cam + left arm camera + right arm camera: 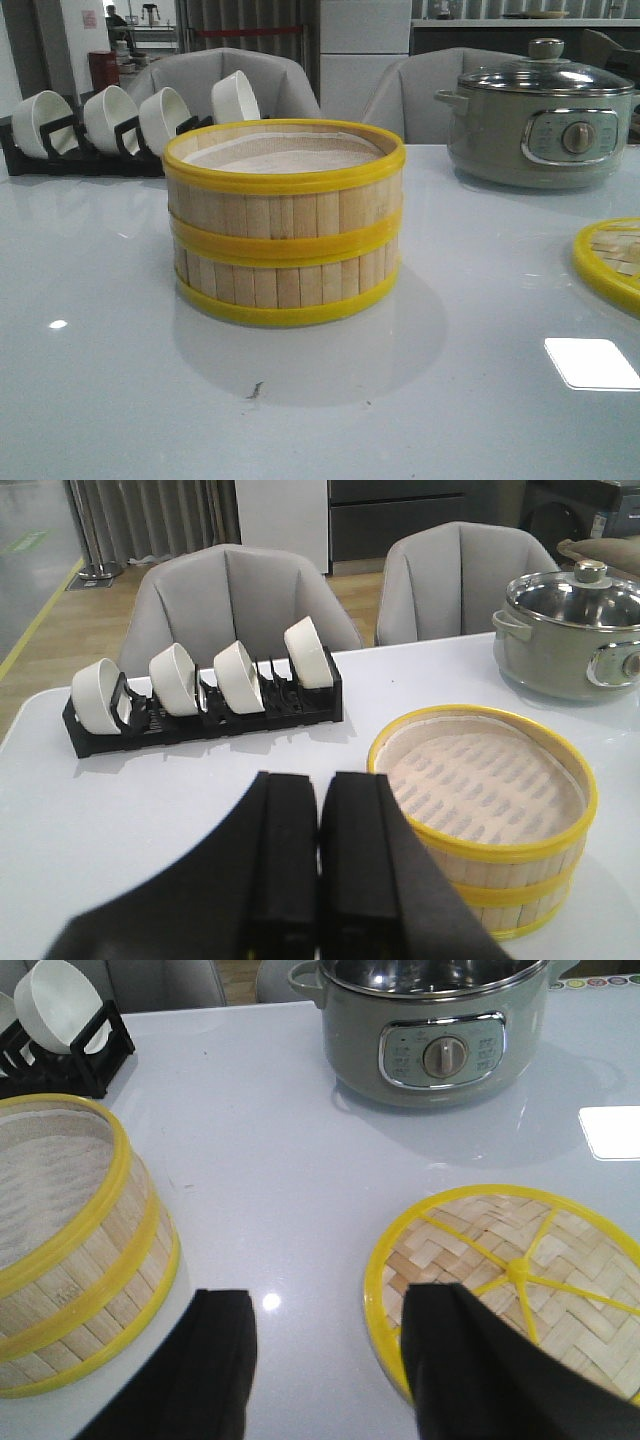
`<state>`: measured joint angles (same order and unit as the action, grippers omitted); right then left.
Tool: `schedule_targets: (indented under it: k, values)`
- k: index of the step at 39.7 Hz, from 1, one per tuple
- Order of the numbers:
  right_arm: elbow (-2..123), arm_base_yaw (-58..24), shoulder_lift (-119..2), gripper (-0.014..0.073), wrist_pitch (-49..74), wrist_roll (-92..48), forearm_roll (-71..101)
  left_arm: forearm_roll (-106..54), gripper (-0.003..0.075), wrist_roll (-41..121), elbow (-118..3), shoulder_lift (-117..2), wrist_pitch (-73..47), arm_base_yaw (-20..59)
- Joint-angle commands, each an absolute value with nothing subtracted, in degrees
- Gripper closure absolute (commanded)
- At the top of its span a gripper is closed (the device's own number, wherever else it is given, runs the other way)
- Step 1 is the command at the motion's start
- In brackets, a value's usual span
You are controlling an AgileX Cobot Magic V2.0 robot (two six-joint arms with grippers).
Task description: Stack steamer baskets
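"Where did things stand?"

"The two steamer baskets (285, 225) sat stacked just in front of the bowl rack (80, 150). The lid (505, 1280) lay flat on the table (450, 400), apart from the stack on the electric pot's (540, 125) side. The right gripper (330, 1360) hung spread wide, empty, beside the lid; the left gripper (318, 860) was pressed closed on nothing."

"The risk?"

"I reckoned a flat lid gives little to pinch. It might slide, or land off-centre on the rim."
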<state>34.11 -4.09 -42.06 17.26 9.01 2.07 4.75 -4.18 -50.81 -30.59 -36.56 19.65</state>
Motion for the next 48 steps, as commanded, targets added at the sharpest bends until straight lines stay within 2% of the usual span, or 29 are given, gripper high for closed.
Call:
schedule_targets:
  k: [1, 20, 29, 34, 40, 48]
  values:
    - [36.24, -4.09, -42.16, 0.0152, 12.83, 8.69, 1.34, 5.08, 0.0633, -4.56, -50.84, -31.07, -29.68, 20.05]
    - [36.24, -4.09, -42.16, 0.0152, 12.94, 8.69, 1.34, 6.02, 0.0633, -4.69, -49.36, -31.07, -28.88, 19.94]
    - [36.15, -4.09, -42.16, 0.0152, 12.94, 8.69, 1.34, 27.11, 0.0633, -21.52, -49.25, -31.07, -29.76, 19.94]
    - [36.16, -4.09, -42.16, 0.0152, 12.99, 8.69, 1.34, 33.57, 0.0633, -24.28, -49.25, -31.07, -33.25, 19.94]
    - [36.16, -4.09, -42.16, 0.0152, 12.94, 8.69, 1.34, 33.97, 0.0633, -25.24, -49.25, -31.07, -35.08, 19.94]
    - [36.16, -4.09, -42.16, 0.0152, 12.94, 8.69, 1.34, 29.04, 0.0633, -25.57, -49.25, -31.07, -31.4, 19.94]
